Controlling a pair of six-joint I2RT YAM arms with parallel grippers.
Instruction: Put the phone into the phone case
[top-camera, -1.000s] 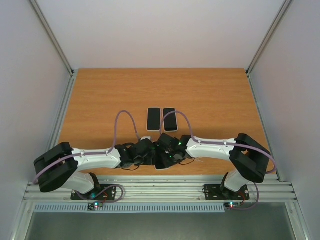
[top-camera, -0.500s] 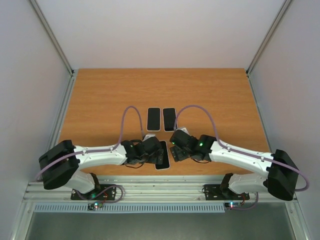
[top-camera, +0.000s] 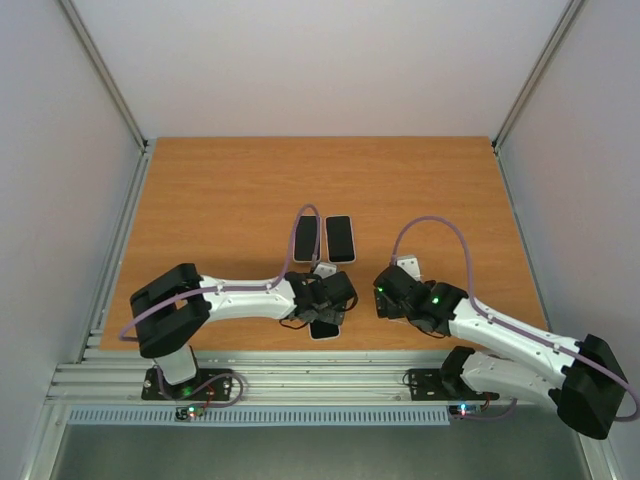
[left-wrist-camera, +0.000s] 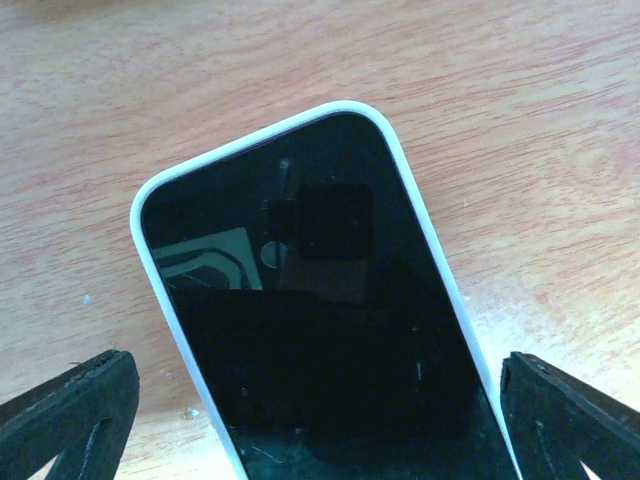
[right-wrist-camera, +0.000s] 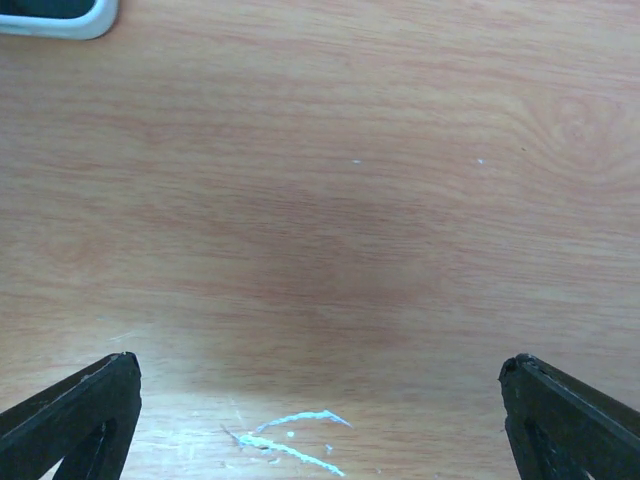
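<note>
Three dark-screened, white-rimmed rectangular phones lie on one orange-brown wooden table (top-camera: 200, 200). They are a far left phone (top-camera: 307, 238), a far right phone (top-camera: 341, 238), and a near phone (top-camera: 323, 329) partly hidden under an arm. From overhead, it cannot be told how many are cased phones rather than cases alone. There are two white-and-black robot arms, the left arm (top-camera: 240, 298) and the right arm (top-camera: 510, 335). Two black two-fingered grippers show, the left gripper (left-wrist-camera: 320, 420) and the right gripper (right-wrist-camera: 320, 420). Two looping purple cables show, one on the left (top-camera: 296, 225) and one on the right (top-camera: 430, 219).
</note>
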